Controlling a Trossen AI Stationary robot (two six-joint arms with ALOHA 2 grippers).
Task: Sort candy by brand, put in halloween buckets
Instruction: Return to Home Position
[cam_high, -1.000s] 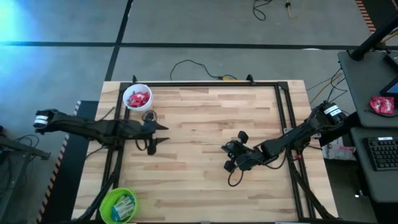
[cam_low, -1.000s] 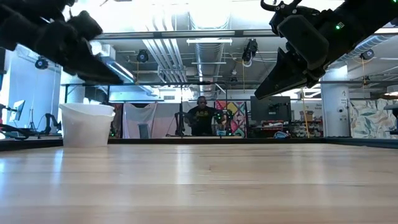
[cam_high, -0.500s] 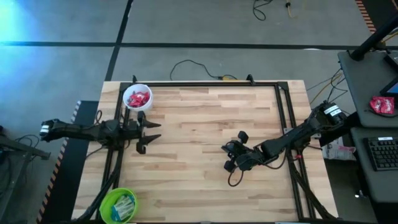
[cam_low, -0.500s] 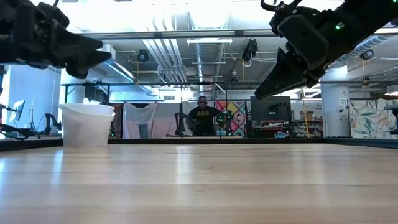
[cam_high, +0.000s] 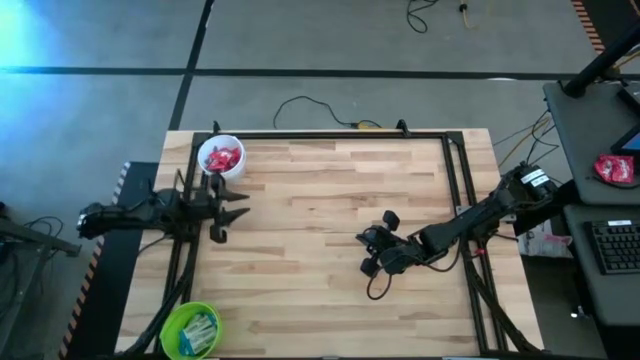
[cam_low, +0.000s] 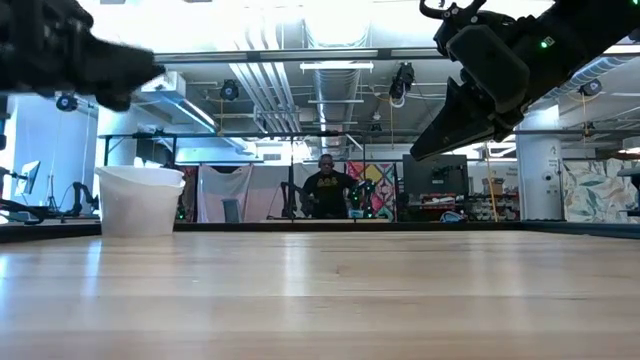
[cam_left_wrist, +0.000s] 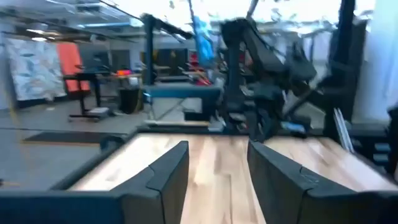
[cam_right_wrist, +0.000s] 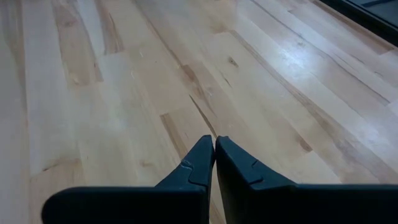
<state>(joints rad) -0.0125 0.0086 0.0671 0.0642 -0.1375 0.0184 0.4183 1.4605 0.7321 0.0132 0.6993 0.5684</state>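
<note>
From above, the left hand (cam_high: 222, 198) hangs partly open at the table's (cam_high: 330, 180) left edge, beside the white bucket (cam_high: 238, 149) (red candy (cam_high: 222, 158) inside). Blue candy (cam_high: 202, 330) lies in the green bucket (cam_high: 168, 320), near-left. In its wrist view, the right hand (cam_right_wrist: 214, 142) is pinched shut.

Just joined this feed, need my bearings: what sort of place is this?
Probably a robotics lab or workshop: exposed ceiling ducts, a desk with a keyboard beside the wooden table, a cable trailing over the floor.
</note>
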